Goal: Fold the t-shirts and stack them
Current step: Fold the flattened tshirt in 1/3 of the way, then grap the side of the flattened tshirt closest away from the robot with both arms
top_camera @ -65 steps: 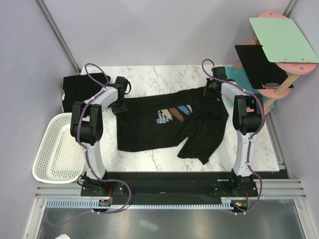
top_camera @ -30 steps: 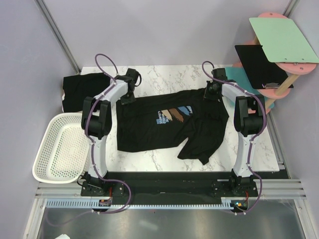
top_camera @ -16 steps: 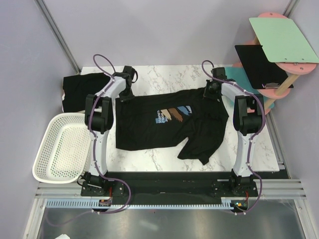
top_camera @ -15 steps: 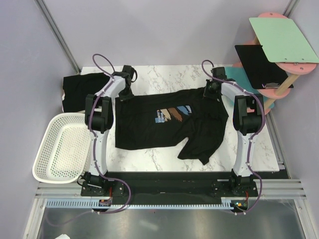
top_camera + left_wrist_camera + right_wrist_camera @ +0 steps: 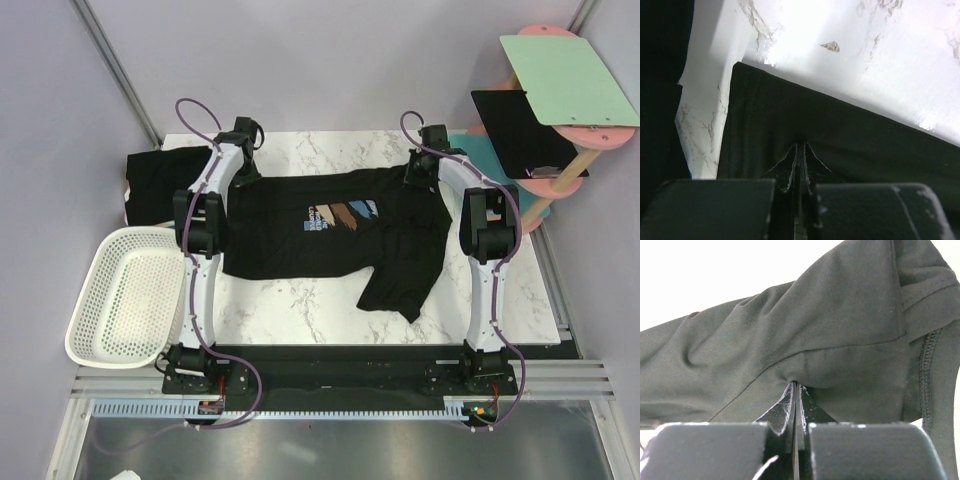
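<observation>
While left gripper and right gripper clamp the printed t-shirt by its far edge, we're spreading it; next we probably lay it flat, then fold.

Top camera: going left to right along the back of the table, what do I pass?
plain black shirt → printed shirt → teal mat → black panel

The right tool is closed, pinching a fold of the black t-shirt. Wrinkled fabric spreads ahead, and a stitched hem runs at its right.
</observation>
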